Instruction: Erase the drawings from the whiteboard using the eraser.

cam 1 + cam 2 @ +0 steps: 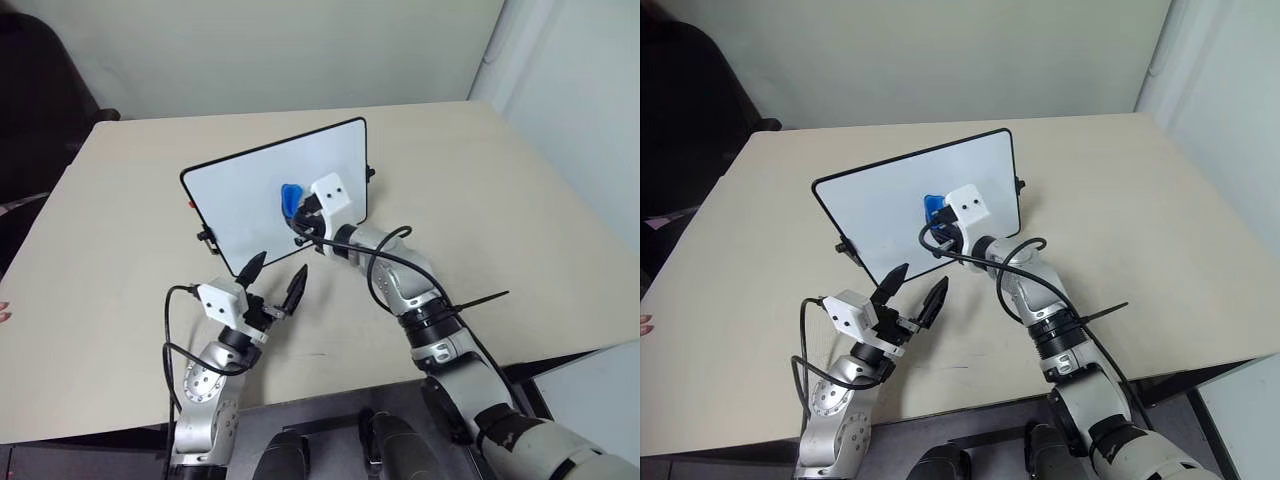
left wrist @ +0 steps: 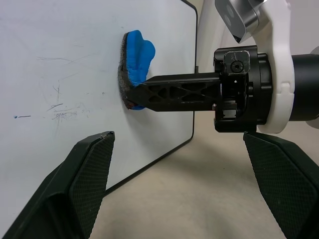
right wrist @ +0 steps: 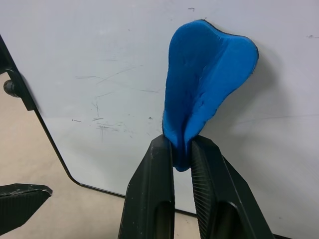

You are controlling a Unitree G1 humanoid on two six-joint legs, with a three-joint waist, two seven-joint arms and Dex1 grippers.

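Eraser point(image 3: 204, 74) pinched between right fingers point(image 3: 152, 199) — pressed flat on whiteboard point(image 3: 99, 59)

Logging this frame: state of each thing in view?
whiteboard: propped up on the table, only faint marks left
eraser: pinched, squashed, pad against the board
right hand: shut on the eraser
left hand: open, empty, near the board's lower edge

The two head cameras look down over the table point(image 1: 520, 200) from above, while both wrist cameras face the whiteboard point(image 2: 65, 59) close up.
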